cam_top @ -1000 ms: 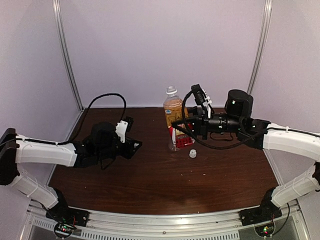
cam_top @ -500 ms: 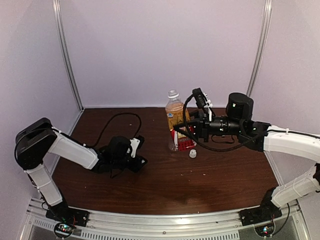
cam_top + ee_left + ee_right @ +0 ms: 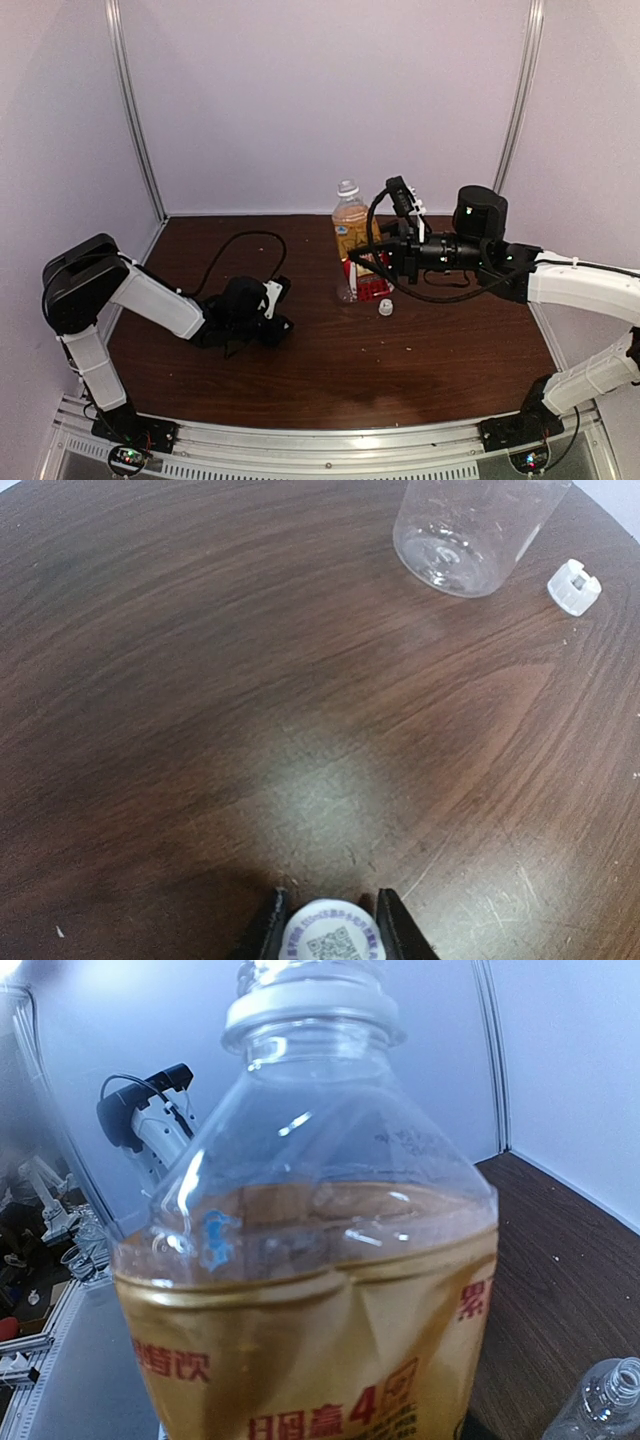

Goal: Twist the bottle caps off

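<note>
My right gripper (image 3: pixel 368 262) is shut round the amber bottle (image 3: pixel 350 225) at its label and holds it upright near the back of the table. In the right wrist view the amber bottle (image 3: pixel 320 1290) fills the frame and hides my fingers. Its neck shows a white collar ring and bare threads. My left gripper (image 3: pixel 333 935) is shut on a white bottle cap (image 3: pixel 333 942) with a printed code on top, low over the wood. A second white cap (image 3: pixel 385 308) lies loose on the table. The clear bottle (image 3: pixel 455 535) stands open-necked beside that loose cap (image 3: pixel 575 585).
The left arm is folded low over the table (image 3: pixel 330 380) with its black cable looping behind it. Pale walls and metal posts close in the sides and back. The clear bottle (image 3: pixel 600 1400) stands close to the held amber one.
The left arm has come down, folding at the elbow, so its gripper with the cap now sits low over the table. The right arm and amber bottle have barely shifted.
</note>
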### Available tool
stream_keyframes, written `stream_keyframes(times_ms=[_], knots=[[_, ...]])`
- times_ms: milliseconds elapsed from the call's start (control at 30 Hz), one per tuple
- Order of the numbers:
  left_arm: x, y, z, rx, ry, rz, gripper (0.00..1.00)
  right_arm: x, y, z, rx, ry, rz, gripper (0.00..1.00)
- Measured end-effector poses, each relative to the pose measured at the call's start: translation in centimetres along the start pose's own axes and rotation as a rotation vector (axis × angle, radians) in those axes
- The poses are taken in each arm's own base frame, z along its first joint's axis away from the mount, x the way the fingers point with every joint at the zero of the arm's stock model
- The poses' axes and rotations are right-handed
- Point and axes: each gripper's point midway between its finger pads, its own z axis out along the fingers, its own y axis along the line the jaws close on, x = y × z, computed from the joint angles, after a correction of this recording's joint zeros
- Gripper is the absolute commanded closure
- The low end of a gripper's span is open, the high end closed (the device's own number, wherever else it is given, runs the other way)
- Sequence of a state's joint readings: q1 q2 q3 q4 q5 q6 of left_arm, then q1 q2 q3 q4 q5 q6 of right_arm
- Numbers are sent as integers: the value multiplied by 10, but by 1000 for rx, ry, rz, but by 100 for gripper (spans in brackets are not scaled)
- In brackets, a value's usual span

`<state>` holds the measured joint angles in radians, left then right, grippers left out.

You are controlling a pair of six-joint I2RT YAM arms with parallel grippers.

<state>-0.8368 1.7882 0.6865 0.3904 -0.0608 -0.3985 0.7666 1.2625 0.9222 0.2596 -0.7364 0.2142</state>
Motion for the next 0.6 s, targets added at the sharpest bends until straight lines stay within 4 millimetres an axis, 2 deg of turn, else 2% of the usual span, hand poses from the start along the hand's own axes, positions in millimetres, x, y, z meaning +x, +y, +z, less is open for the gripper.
stream_keyframes(times_ms=[467, 600], knots=[[-2, 5, 2, -22, -6, 3, 60, 0, -2, -1, 6, -1, 0, 52], [-3, 8, 1, -37, -8, 5, 55, 1, -3, -1, 7, 1, 1, 52]])
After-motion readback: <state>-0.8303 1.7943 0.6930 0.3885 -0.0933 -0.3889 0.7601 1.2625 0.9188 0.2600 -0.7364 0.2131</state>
